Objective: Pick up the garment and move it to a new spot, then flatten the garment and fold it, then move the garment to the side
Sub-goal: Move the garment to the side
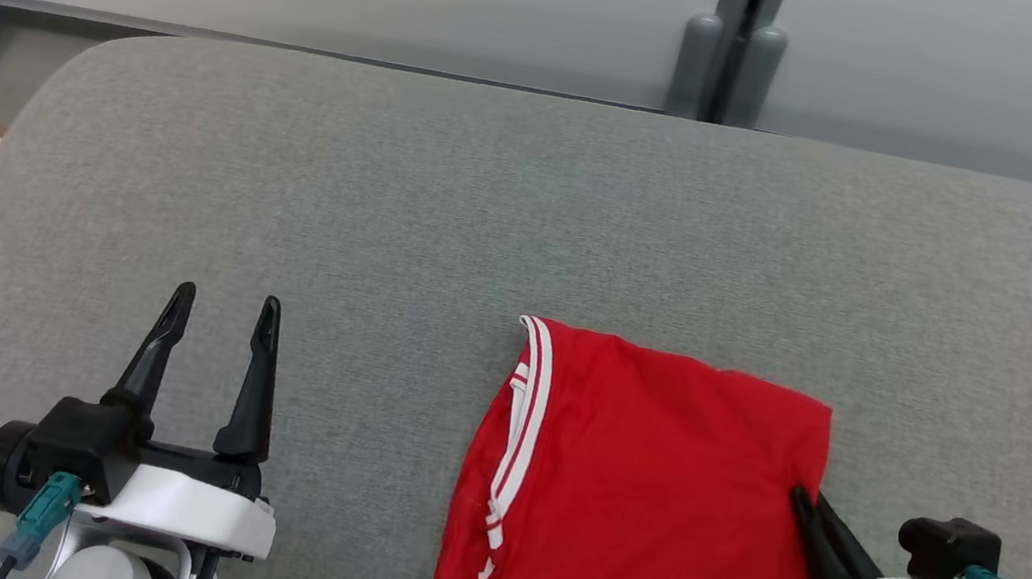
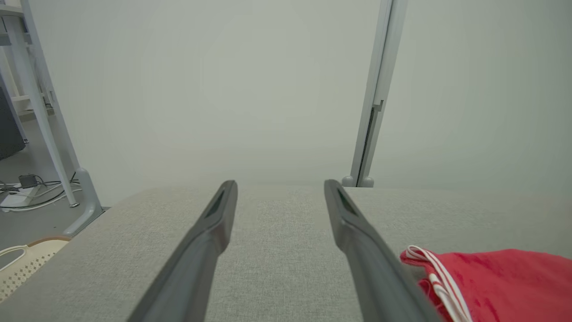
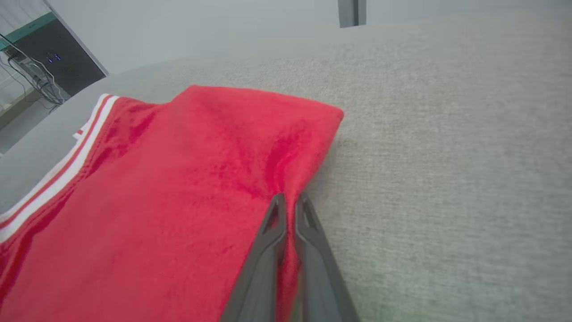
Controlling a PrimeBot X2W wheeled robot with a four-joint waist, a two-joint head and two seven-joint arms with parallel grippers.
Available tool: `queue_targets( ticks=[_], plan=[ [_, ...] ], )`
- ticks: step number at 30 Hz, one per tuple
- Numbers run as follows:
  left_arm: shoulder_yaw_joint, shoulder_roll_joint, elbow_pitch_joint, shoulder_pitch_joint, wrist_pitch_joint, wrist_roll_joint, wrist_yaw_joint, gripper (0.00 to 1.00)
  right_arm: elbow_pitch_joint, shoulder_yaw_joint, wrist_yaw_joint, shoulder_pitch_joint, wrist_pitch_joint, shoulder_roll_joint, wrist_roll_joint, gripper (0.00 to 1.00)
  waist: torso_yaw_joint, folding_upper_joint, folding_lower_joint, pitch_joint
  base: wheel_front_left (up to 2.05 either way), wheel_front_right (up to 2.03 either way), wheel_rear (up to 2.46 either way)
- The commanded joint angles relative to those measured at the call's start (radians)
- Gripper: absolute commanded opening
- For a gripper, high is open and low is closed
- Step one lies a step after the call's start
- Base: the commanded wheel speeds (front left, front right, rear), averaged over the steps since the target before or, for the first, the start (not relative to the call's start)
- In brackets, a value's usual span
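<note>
The right claw [image 1: 804, 502], pinching the right edge of the folded red striped-trim jersey [image 1: 649, 490] by the grey fabric surface's [image 1: 487, 205] near edge, suggests only the move aside remains.

No text, label or number is legible on the garment [image 1: 649, 490] or elsewhere.

Soft red cloth garment [image 1: 649, 490] on matt woven upholstery [image 1: 487, 205].
</note>
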Motion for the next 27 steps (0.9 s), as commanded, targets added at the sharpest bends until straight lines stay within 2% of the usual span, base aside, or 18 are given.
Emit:
queue_targets(
  ticks=[1, 5, 10, 12, 15, 23, 27],
  plan=[
    [0.008, 0.008, -0.005, -0.001, -0.003, 0.011, 0.003, 1.00, -0.020, -0.009, -0.002, -0.019, -0.009, -0.022, -0.010, 0.00, -0.080, 0.0000, 0.0000, -0.005, 0.00, 0.00, 0.00],
    [0.022, 0.019, -0.028, 0.005, -0.002, 0.021, 0.006, 1.00, -0.052, 0.002, -0.002, -0.076, 0.004, -0.052, -0.018, 0.00, -0.193, 0.0000, 0.0000, 0.015, 0.00, 0.00, 0.00],
    [0.012, 0.036, -0.061, -0.032, -0.002, 0.038, 0.001, 1.00, -0.043, 0.021, -0.002, -0.202, 0.003, -0.098, -0.006, 0.00, -0.294, 0.0000, 0.0000, 0.075, 0.00, 0.00, 0.00],
    [0.007, 0.037, -0.067, -0.045, -0.001, 0.040, -0.003, 1.00, -0.032, 0.019, -0.002, -0.231, 0.000, -0.112, 0.000, 0.00, -0.305, 0.0000, 0.0000, 0.092, 0.00, 0.00, 0.00],
    [-0.016, 0.042, -0.092, -0.096, 0.006, 0.053, -0.016, 1.00, 0.001, 0.006, -0.002, -0.319, -0.019, -0.168, 0.013, 0.00, -0.316, 0.0000, 0.0000, 0.160, 0.00, 0.00, 0.00],
    [-0.072, 0.053, -0.174, -0.239, 0.023, 0.089, -0.037, 1.00, 0.062, -0.060, -0.002, -0.541, -0.049, -0.369, 0.008, 0.00, -0.311, 0.0000, 0.0000, 0.363, 0.00, 0.00, 0.00],
    [-0.094, 0.068, -0.205, -0.295, 0.033, 0.116, -0.041, 1.00, 0.079, -0.124, -0.002, -0.612, -0.062, -0.475, 0.012, 0.00, -0.312, 0.0000, 0.0000, 0.438, 0.00, 0.00, 0.00]
  ],
)
